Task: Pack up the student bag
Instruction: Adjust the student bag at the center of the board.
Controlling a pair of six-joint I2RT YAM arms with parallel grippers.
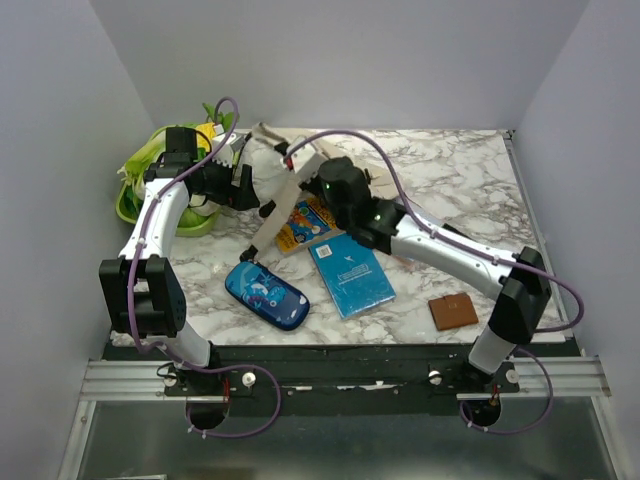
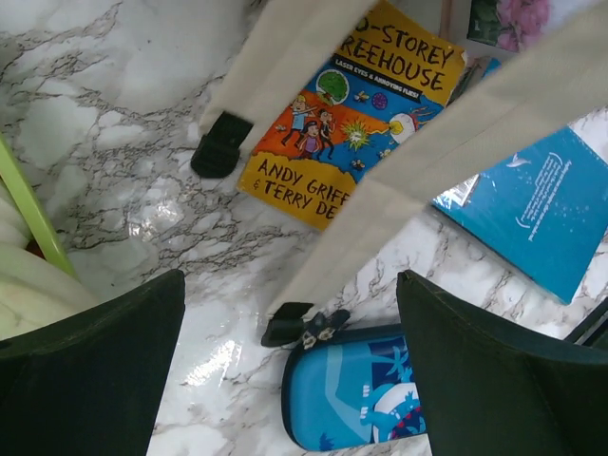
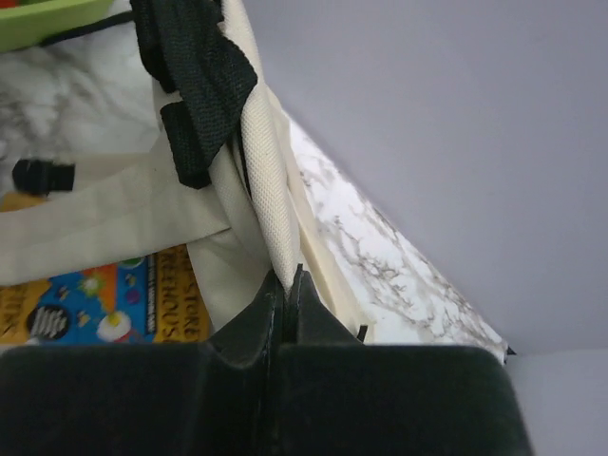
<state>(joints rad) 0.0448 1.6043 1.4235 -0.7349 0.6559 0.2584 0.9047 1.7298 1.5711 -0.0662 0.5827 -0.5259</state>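
Note:
The student bag (image 1: pixel 262 148) is a beige cloth heap at the back of the table, and its long straps (image 1: pixel 275 215) trail forward to black tips. My right gripper (image 1: pixel 300 165) is shut on a fold of the bag's beige cloth (image 3: pixel 271 204), below a black strap (image 3: pixel 195 85). Open and holding nothing, my left gripper (image 1: pixel 243 188) hovers left of the bag. In the left wrist view its fingers (image 2: pixel 95 366) stand wide apart above the marble, over two beige straps (image 2: pixel 446 152) and the end of a blue pencil case (image 2: pixel 356 394).
A yellow-orange storybook (image 1: pixel 305 225) lies partly under the straps, with a blue book (image 1: pixel 350 275) beside it. The pencil case (image 1: pixel 266 296) lies near the front. A small brown square (image 1: pixel 452 312) sits at the front right. A green tray (image 1: pixel 150 195) with pale contents stands at the back left.

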